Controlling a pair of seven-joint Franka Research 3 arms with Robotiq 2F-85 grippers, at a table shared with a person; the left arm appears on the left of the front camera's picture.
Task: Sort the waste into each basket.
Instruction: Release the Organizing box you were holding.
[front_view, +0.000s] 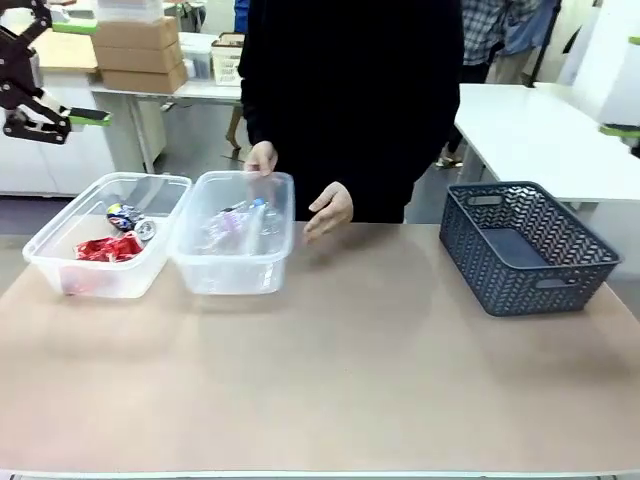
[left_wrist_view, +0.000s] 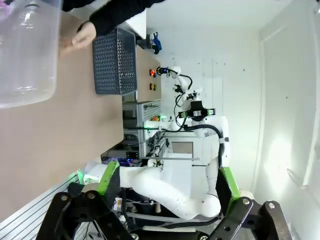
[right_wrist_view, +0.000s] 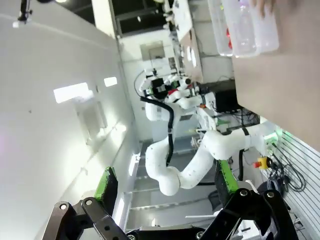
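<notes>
Sorting looked finished: cans (front_view: 112, 240) lay in one tub (front_view: 60, 262), bottles (front_view: 240, 222) in the other tub (front_view: 232, 275), both below and right of the left claw (front_view: 88, 117). Both claws were open and empty, right claw (right_wrist_view: 165, 200) too. Next move probably needed only waiting.

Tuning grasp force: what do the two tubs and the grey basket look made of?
Left tub and right tub: clear, glossy plastic by the look; contents show through the walls. Grey basket: dark matte plastic apparently, moulded in an open lattice weave with cut-out handles.
</notes>
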